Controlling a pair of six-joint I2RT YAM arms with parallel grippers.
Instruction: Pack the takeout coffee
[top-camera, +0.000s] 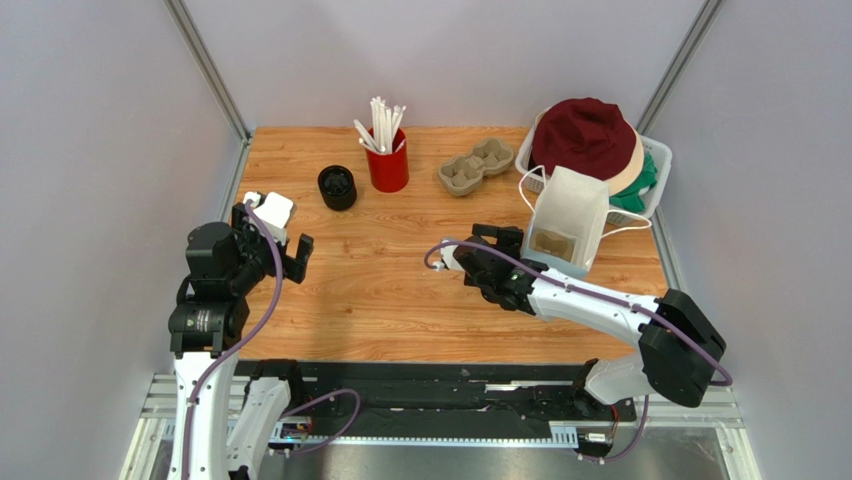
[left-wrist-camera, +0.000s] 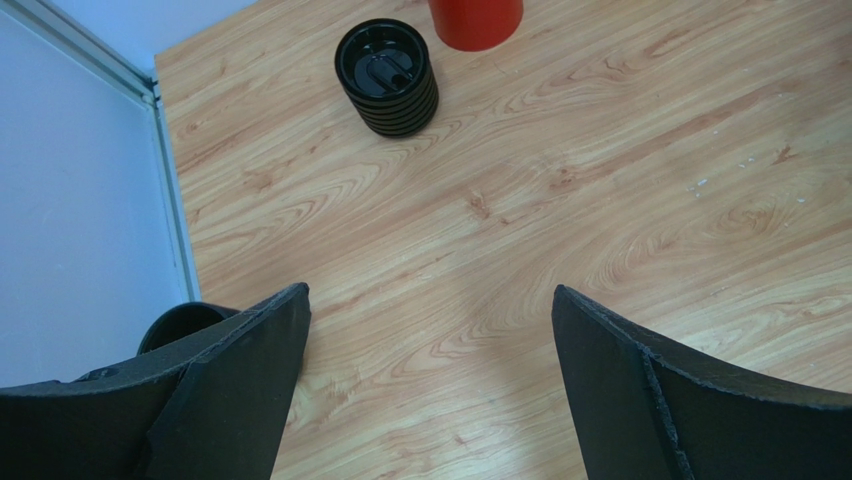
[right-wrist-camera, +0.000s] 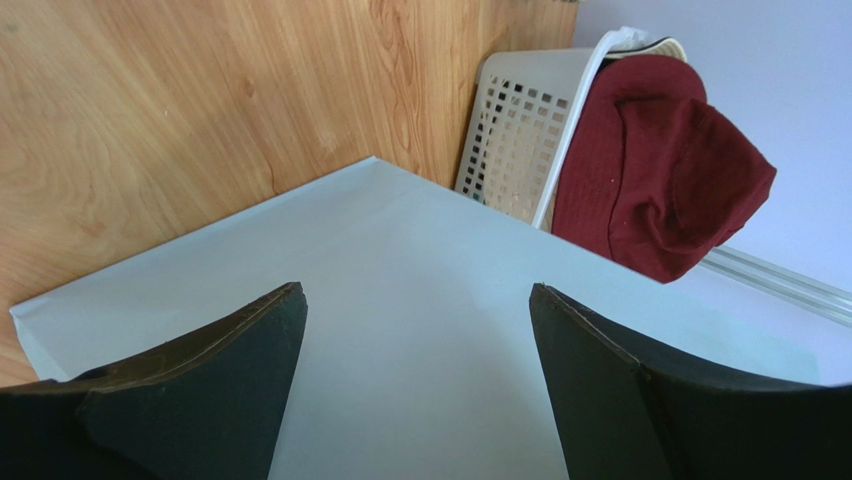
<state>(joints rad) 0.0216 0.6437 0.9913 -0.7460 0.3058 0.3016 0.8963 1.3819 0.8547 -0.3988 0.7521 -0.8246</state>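
The left gripper (left-wrist-camera: 430, 296) is held with jaws apart above the light wooden worktop (left-wrist-camera: 600, 150). The right gripper (right-wrist-camera: 417, 292), jaws likewise apart, is pointed at the white paper bag (right-wrist-camera: 400, 230).

The left arm (top-camera: 205, 320) rises from its base at the near edge, folds tight at the elbow and turns its wrist towards the far side. The left gripper (top-camera: 280, 238) tilts downward, its jaws wide apart with nothing between the dark fingers (left-wrist-camera: 240, 380). The right arm (top-camera: 600, 305) lies low and long from its base, forearm stretched out to the left, wrist turned at the end. The right gripper (top-camera: 500, 262) is spread just as wide, its fingers (right-wrist-camera: 200, 390) well apart and holding nothing.
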